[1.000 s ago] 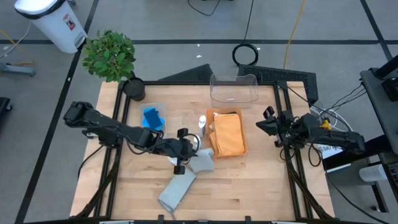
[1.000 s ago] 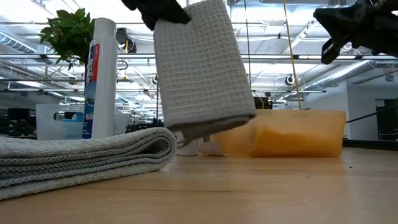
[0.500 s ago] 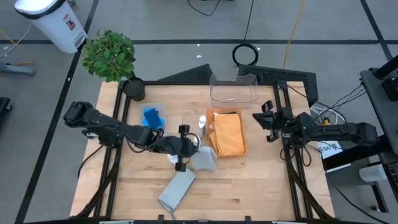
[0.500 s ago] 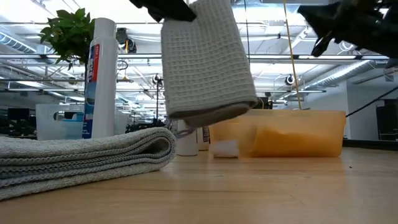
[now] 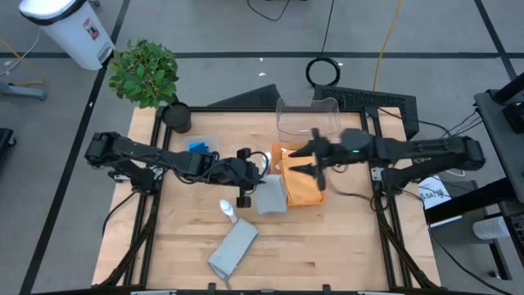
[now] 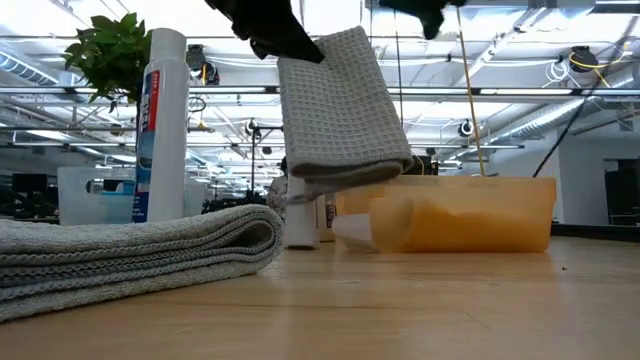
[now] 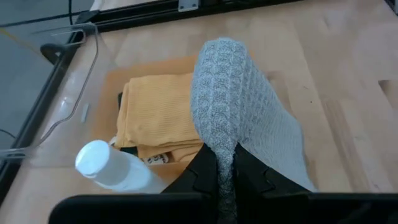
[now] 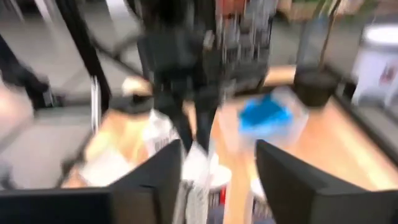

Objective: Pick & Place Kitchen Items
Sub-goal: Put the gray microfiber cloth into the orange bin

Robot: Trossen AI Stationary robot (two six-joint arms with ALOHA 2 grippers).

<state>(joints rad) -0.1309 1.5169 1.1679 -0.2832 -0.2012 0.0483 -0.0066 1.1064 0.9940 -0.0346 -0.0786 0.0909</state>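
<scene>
My left gripper (image 5: 255, 182) is shut on a grey waffle cloth (image 5: 273, 196) that hangs clear of the table (image 6: 340, 110), just left of the orange tray (image 5: 282, 149). An orange cloth (image 5: 300, 176) lies in the tray. My right gripper (image 5: 316, 161) hovers open over the tray with nothing between its fingers (image 8: 155, 180). One white bottle (image 7: 109, 168) is beside the tray. Another white bottle (image 5: 228, 211) stands upright (image 6: 165, 120) nearer the front. A second grey cloth (image 5: 233, 250) lies flat on the table. Blue sponges (image 5: 201, 150) lie at the back left. My left gripper pinches a folded edge of the grey cloth (image 7: 225, 171) between its two fingers (image 7: 202, 177), several layers thick. The fingers come from the table's left, slanting downward. The cloth hangs below and ahead of them, doubled over and slack, lifted clear of the table.
A clear plastic bin (image 5: 307, 117) stands behind the tray at the far edge. A potted plant (image 5: 146, 74) and a dark pot (image 5: 176, 116) are at the far left corner. Bare wood lies along the near right of the table (image 5: 327, 246).
My right gripper has swung fast from the table's right edge toward the left and up, now over the orange tray, and its fingers stand wider apart. My left gripper has carried the hanging grey cloth a little toward the far edge and the tray.
</scene>
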